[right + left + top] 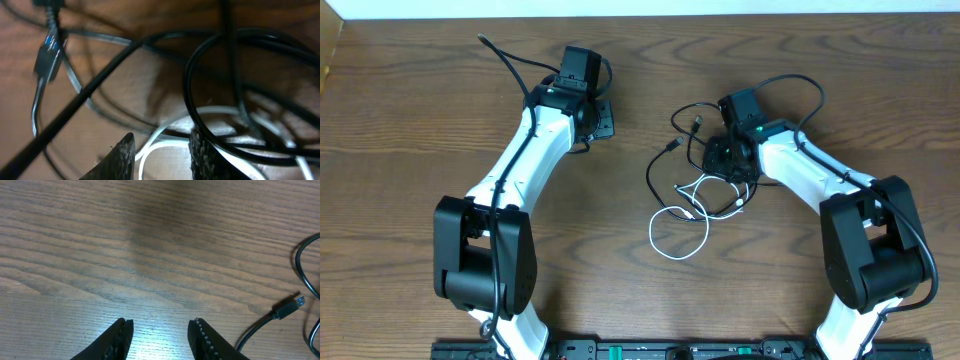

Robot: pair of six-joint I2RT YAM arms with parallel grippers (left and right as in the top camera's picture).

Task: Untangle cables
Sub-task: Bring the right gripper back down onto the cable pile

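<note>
The cables [695,190] lay in one loose tangle on the wooden table [420,100], right of its middle. The white cable [652,232] spread out of the heap's near side in an open loop. The black cables [649,178] curled around and over it, with two small plug ends pointing toward the far left of the heap.

The right gripper [725,160] hung directly over the tangle's right part. In its wrist view the gripper [162,135] had its fingers [205,155] standing apart. The white cable [215,110] curved across the gap just past the tips, not pinched by either pad. A black loop [189,75] crossed above it, and a blurred plug [48,57] showed at the upper left.

The left gripper [603,120] sat well apart from the heap, to its left, over bare wood. Its wrist view showed the gripper [160,322] with fingers [122,335] spread and nothing between them — only wood grain. One black cable ending in a USB plug [289,307] lay at that view's right edge.

The left arm's own black cable looped out from near its gripper and back along the arm.
</note>
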